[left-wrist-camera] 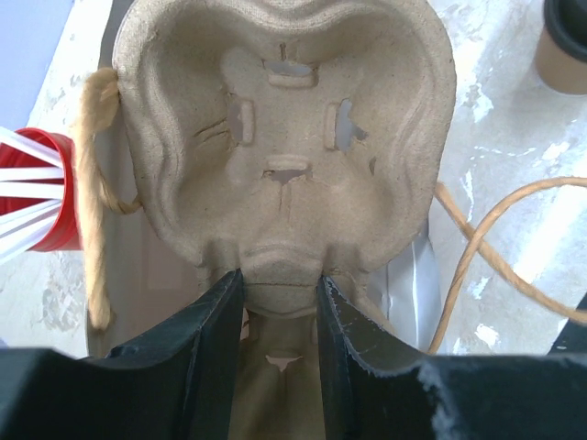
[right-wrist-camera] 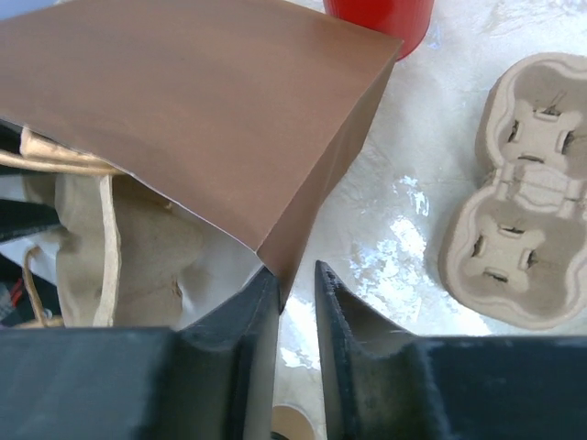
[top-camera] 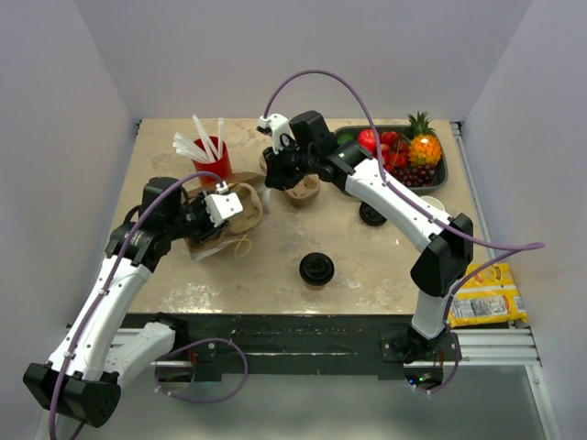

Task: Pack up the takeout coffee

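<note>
On the worktop (top-camera: 261, 280), toward its near edge and between the two arms, the takeout coffee (top-camera: 316, 269) stands upright with its black lid on, apart from both tools and from all packaging. The left tool (left-wrist-camera: 280, 280) is closed on the narrow middle of a pulp cup carrier (left-wrist-camera: 284, 137), its jaws bearing on either side of the moulded rim. The carrier lies at the mouth of the brown paper bag (right-wrist-camera: 183, 110), with the bag's twine handles trailing on both sides. The right wrist view shows part of the carrier already under the bag's upper panel. The right tool (right-wrist-camera: 295, 270) sits at the bag's open corner with its jaws drawn almost together. The paper edge meets the fingertips, but it cannot be told whether the corner is actually pinched. A second pulp carrier (right-wrist-camera: 518, 238) rests unused beside the bag, its cup wells vacant. Assessment: the task is at an early, preparatory stage. The bag appears to be held open and a carrier is partway in. No cup is seated in either carrier and nothing of the coffee has entered the bag. Outstanding items, as judged from this layout: settle the carrier fully inside, release it, collect the capped cup, and lower it upright into a well. Spillage is the main risk if the cup tilts
</note>
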Motion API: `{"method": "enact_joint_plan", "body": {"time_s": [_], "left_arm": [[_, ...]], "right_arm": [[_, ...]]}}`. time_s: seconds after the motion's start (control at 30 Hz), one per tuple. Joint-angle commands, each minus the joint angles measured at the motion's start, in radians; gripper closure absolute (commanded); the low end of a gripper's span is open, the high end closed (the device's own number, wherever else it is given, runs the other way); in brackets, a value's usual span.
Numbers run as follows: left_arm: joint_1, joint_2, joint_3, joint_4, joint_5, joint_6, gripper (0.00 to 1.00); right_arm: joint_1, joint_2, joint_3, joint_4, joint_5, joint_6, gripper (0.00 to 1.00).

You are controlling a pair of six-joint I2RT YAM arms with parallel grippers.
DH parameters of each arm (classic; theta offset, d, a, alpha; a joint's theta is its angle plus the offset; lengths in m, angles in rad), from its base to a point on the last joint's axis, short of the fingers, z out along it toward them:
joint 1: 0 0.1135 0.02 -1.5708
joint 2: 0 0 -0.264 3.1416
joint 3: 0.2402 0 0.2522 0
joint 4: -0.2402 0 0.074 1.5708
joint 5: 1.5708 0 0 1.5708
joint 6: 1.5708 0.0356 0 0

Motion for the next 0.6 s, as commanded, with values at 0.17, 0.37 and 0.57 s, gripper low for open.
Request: {"method": "enact_joint_plan", "body": {"time_s": [0.17,0.37,0.57], "left_arm": [[-0.005,0.017,0.016,0.059,-0.117,0.080,1.00],[-0.166,0.060,0.018,0.066,-0.264,0.115,1.00],[-0.303,0.138,0.083,0.050,-0.465,0.086,1.00]], "right_arm": [[0.006,-0.052,0.019,-0.027,-0.077,-0.008,1.00],[0.033,-0.054,0.059,-0.038,-0.106,0.081,1.00],[0.043,-0.043,0.139,-0.099,-0.097,0.125,1.00]]}}
